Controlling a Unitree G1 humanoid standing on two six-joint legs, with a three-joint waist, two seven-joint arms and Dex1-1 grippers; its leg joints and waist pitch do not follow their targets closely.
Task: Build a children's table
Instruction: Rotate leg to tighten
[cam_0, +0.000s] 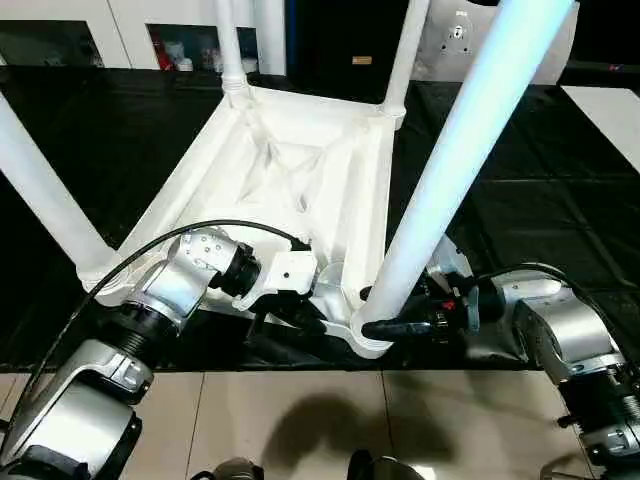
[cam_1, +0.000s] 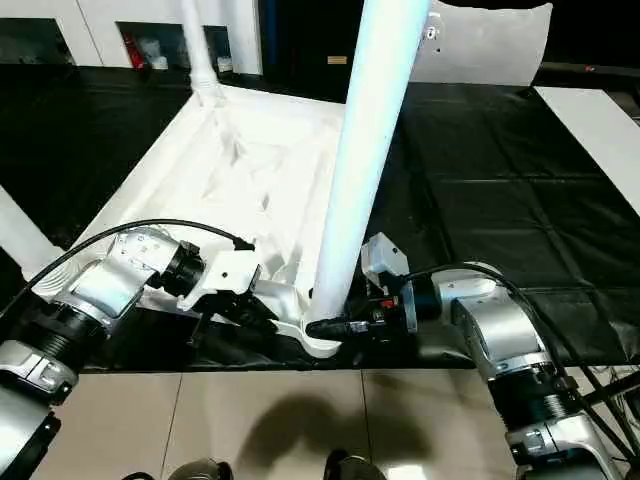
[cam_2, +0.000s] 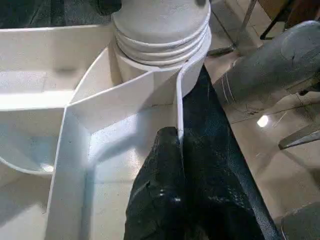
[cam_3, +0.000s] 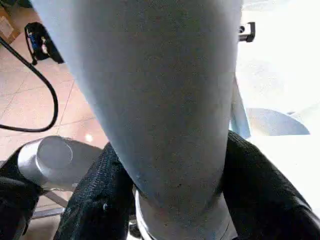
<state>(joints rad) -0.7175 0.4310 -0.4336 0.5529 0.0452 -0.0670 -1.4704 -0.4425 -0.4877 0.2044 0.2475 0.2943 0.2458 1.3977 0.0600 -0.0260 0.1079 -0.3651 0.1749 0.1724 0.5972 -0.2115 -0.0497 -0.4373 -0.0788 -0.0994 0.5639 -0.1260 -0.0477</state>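
The children's table lies upside down on a black mat, its ribbed underside (cam_0: 300, 170) facing up. All of its white legs stand upright in the corners: far left (cam_0: 230, 45), far right (cam_0: 405, 55), near left (cam_0: 45, 190) and near right (cam_0: 450, 170). My left gripper (cam_2: 179, 145) is shut on the thin rim of the top (cam_2: 179, 100), close to the near right corner socket. My right gripper (cam_3: 170, 175) reaches in from the right at that corner, and its black fingers (cam_3: 95, 200) press both sides of the near right leg's base (cam_3: 160, 100).
The black mat (cam_0: 540, 180) ends at a tiled floor (cam_0: 300, 420) just in front of me. White cabinets (cam_0: 60, 20) stand along the back, and a flat white board (cam_0: 610, 115) lies at the right. A black cable (cam_0: 150, 240) loops over my left forearm.
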